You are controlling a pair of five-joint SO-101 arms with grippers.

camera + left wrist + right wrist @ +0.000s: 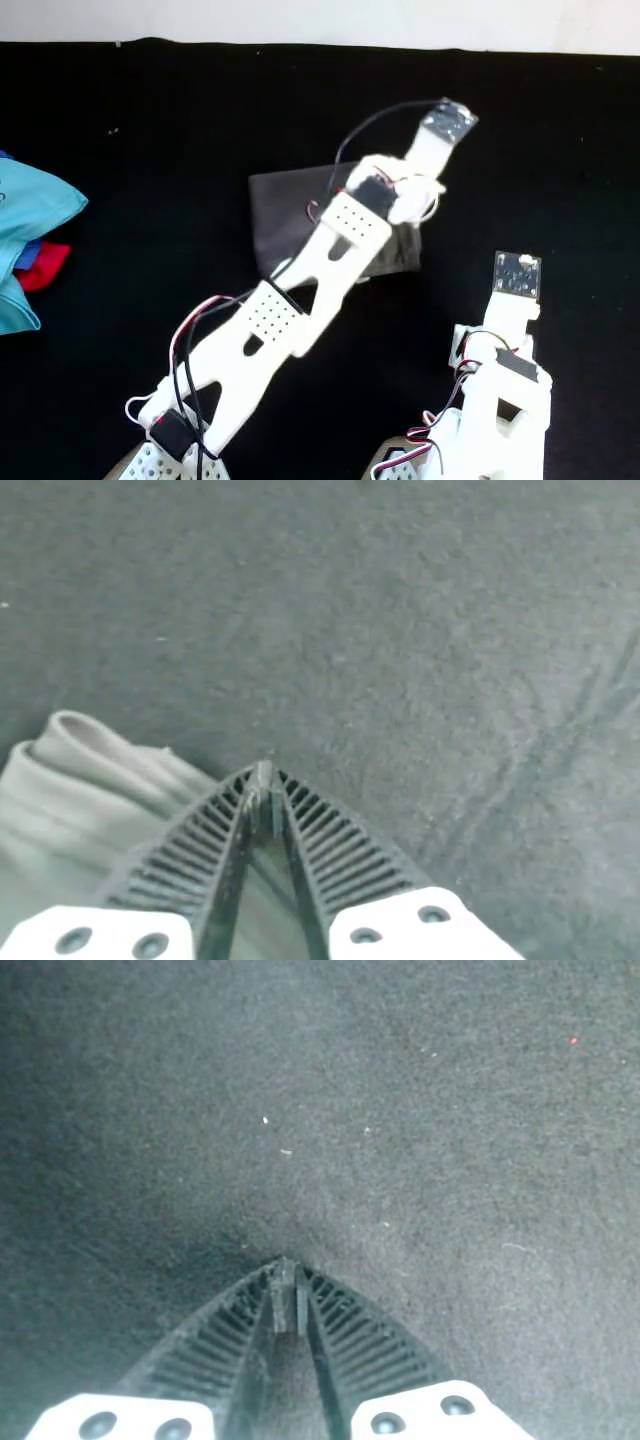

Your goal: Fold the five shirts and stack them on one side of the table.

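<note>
High view: folded grey shirt (285, 215) lies long axis crosswise, slightly tilted; left gripper (265, 780), pressed together, at its right edge; right gripper (288, 1290), pressed together, well apart from it.

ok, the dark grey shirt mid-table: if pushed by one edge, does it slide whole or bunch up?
Likely floppy: the dark grey shirt lies flat, and its rolled fold looks soft and rounded. It is probably light, so a one-edge push would bunch it rather than slide it whole. The felt-like black table cover may add drag.
</note>
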